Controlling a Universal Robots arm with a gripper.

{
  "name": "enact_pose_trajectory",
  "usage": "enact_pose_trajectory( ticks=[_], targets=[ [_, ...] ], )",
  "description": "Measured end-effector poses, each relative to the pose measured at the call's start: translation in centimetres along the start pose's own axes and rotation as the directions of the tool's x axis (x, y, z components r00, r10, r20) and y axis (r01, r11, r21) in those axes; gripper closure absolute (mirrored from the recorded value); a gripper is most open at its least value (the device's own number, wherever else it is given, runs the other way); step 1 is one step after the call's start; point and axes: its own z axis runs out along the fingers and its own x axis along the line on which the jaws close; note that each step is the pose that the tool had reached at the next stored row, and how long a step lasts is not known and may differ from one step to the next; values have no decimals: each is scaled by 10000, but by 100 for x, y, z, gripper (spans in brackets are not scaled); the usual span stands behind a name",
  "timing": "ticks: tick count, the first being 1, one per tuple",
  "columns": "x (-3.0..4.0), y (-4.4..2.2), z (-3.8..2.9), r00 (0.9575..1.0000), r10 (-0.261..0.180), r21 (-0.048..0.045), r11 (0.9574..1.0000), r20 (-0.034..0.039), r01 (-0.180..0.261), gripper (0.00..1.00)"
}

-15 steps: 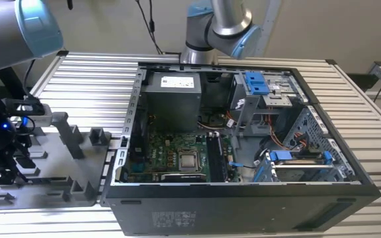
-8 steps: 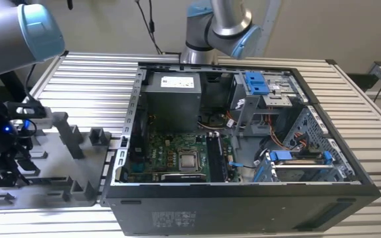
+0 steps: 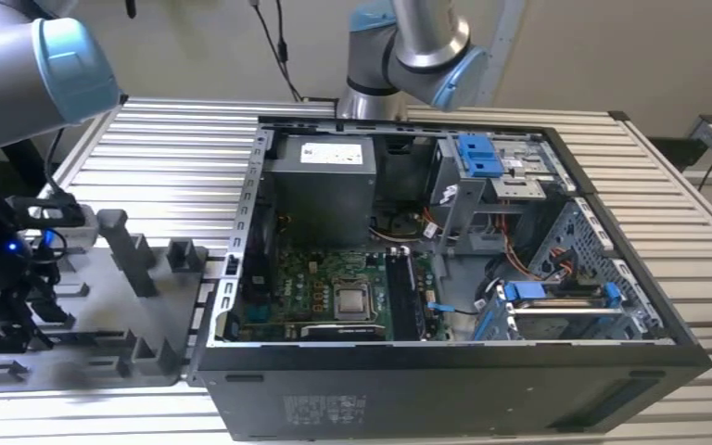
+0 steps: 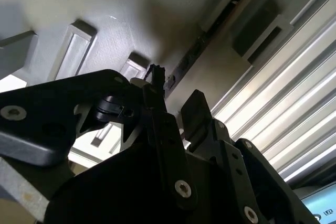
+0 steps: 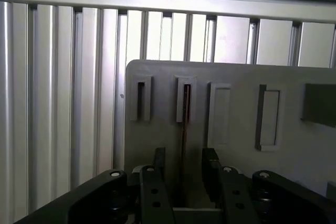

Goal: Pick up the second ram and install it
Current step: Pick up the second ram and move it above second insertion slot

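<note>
The second ram (image 5: 184,124) is a thin dark stick standing edge-on in a slot of the grey holder plate (image 5: 236,145). In the second wrist view the ram (image 4: 190,60) runs as a dark strip toward its slot. My gripper (image 5: 184,171) is open. Its two black fingers (image 5: 159,167) straddle the stick, with a gap on each side. The second wrist view shows the same straddle of the gripper (image 4: 176,111). In the exterior view the gripper (image 3: 16,311) hangs low over the holder (image 3: 121,348), at the exterior view's left.
An open computer case (image 3: 603,269) lies at the middle of the slatted metal table (image 3: 171,139), its motherboard (image 3: 325,297) facing up. Grey posts (image 3: 121,246) rise from the holder. A second arm's base (image 3: 406,56) stands behind the case.
</note>
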Motion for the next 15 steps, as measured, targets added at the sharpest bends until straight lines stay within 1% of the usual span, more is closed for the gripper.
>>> enact_pose_trajectory(
  ticks=[4, 5, 6, 8, 9, 15],
  targets=[
    [0, 0, 2, 10000, -6, 4, 10000, -3, 6, 58],
    [0, 0, 10, 10000, -14, 38, 10000, -4, 14, 58],
    [0, 1, 17, 10000, -25, 100, 9999, -8, 25, 58],
    [0, 0, 34, 10000, -47, 255, 9997, -13, 47, 58],
    [1, -1, 41, 10000, -52, 279, 9996, -15, 52, 58],
    [1, -1, 64, 9999, -124, 279, 9995, -22, 125, 58]
  ],
)
